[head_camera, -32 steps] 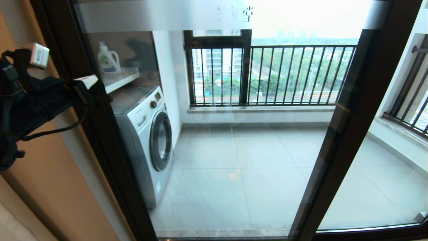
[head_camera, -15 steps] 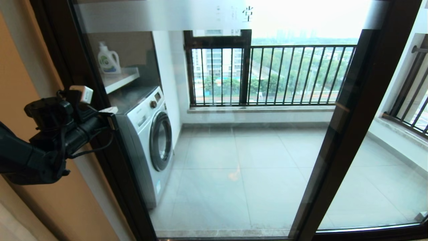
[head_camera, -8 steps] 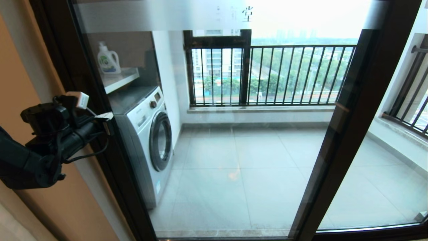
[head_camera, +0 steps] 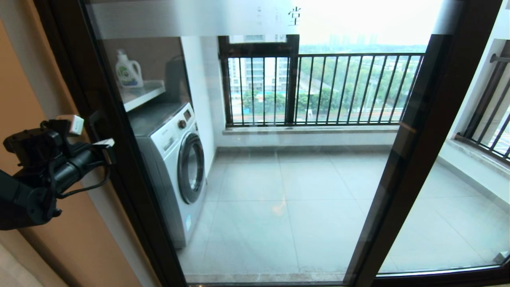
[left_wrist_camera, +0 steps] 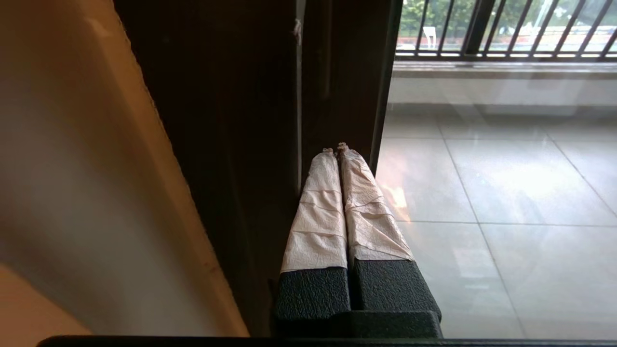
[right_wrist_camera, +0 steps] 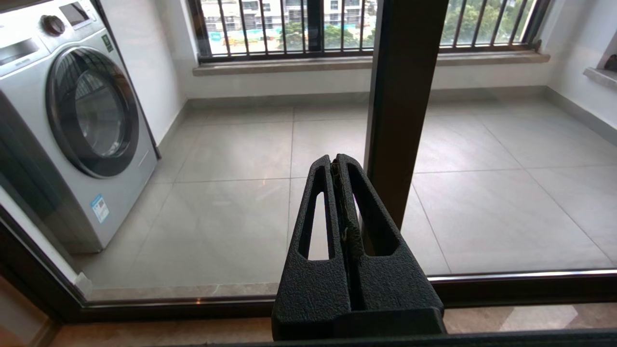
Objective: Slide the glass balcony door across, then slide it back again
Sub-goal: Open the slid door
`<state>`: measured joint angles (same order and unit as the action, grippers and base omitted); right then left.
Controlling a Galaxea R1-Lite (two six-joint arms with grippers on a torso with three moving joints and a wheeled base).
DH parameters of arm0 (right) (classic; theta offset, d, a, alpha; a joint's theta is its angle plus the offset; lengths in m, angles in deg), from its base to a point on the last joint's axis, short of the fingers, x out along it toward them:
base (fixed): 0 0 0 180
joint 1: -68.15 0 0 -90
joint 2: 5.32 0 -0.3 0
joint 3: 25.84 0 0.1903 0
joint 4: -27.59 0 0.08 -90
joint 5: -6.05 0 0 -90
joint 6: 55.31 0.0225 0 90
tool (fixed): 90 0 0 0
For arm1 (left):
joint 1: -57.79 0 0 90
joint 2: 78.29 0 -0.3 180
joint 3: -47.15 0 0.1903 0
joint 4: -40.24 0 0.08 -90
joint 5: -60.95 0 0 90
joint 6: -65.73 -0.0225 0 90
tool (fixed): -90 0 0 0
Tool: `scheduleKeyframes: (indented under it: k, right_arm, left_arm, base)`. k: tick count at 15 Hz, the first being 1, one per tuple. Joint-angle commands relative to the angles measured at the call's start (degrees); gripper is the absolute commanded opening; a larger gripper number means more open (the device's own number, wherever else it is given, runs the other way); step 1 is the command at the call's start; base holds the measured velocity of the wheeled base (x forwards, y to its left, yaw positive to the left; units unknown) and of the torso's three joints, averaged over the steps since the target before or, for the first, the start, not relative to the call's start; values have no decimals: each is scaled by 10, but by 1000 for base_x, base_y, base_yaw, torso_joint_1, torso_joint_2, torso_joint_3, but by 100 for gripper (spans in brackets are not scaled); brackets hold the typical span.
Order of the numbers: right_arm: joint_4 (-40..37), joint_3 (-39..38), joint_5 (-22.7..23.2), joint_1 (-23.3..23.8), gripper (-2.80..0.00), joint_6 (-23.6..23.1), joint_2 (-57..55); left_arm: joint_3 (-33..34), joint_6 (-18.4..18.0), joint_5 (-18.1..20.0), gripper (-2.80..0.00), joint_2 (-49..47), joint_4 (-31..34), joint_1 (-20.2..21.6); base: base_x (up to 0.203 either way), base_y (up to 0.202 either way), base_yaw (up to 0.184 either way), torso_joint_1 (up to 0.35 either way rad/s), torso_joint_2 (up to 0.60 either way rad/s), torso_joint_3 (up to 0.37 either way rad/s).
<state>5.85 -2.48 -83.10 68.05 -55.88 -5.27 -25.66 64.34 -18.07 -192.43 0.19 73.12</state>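
The grey tiled balcony floor (head_camera: 303,207) carries a white washing machine (head_camera: 175,159) at the left, and the white shelf (head_camera: 141,95) above it holds a detergent bottle (head_camera: 128,71).

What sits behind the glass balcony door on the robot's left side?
Behind the clear glass balcony door, a white front-loading washing machine stands on grey floor tiles. Above it a white detergent bottle rests on a white shelf. The dark door frame hides the machine's left side.

Clear, reflective glass is set in the glass balcony door (head_camera: 279,159), framed in dark brown matt metal. Creased pale paper-like tape is wrapped round the left gripper's (left_wrist_camera: 336,150) rough black fingers (left_wrist_camera: 320,207).
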Motion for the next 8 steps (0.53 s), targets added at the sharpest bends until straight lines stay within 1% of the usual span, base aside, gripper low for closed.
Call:
scheduleKeyframes:
  k: [1,5,8]
  right_arm:
    - [0,-5,0,0,-280,0,0]
    - [0,-5,0,0,-280,0,0]
    - [0,-5,0,0,-280,0,0]
  left_arm:
    - [2,0,0,-280,-1,-5,4]
    - [12,1,4,-280,21,-7,3]
    - [69,1,35,-280,72,-8,-4]
  base:
    - [0,0,0,0,0,0]
    - [0,0,0,0,0,0]
    - [0,0,0,0,0,0]
